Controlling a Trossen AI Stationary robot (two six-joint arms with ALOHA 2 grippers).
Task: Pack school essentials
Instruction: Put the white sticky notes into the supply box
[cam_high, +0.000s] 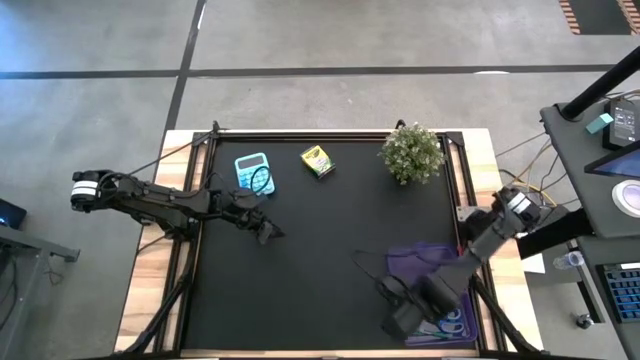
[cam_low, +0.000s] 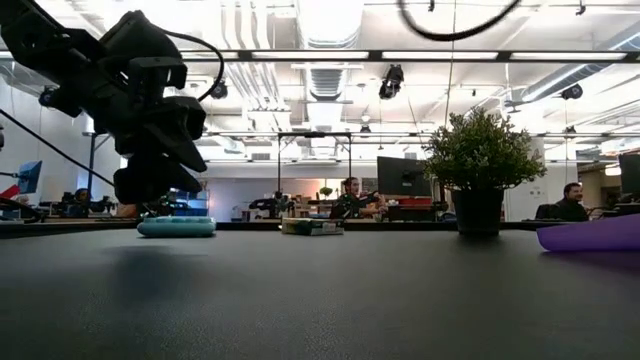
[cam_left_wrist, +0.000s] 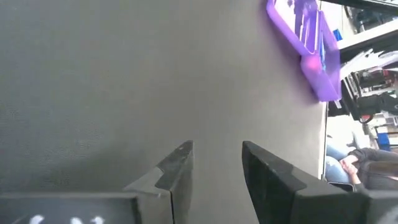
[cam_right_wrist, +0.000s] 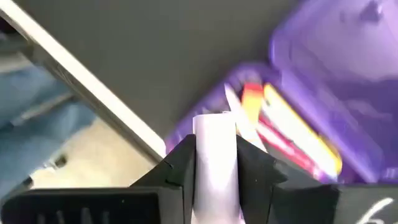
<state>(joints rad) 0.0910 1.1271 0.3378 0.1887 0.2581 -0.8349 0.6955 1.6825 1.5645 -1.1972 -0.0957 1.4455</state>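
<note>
The right claw (cam_right_wrist: 214, 171) is clamped on 1 white cylinder, apparently a glue stick (cam_right_wrist: 215, 155), its long axis running straight out between the 2 fingers toward the purple case (cam_right_wrist: 348, 68). That case lies open at the near right corner of the worktop (cam_high: 320, 260), with yellow and red items (cam_right_wrist: 292, 134) blurred inside; from above the right arm hides much of it, leaving only blue-handled scissors (cam_high: 452, 322) showing at its near edge. At the far side lie 1 yellow crayon box (cam_high: 317, 160), turned diagonally, and 1 blue calculator (cam_high: 253, 171), with 1 potted plant (cam_high: 411, 153) to the right. The left claw (cam_left_wrist: 214, 165) hangs above bare worktop near the calculator, fingers parted and holding nothing.
</note>
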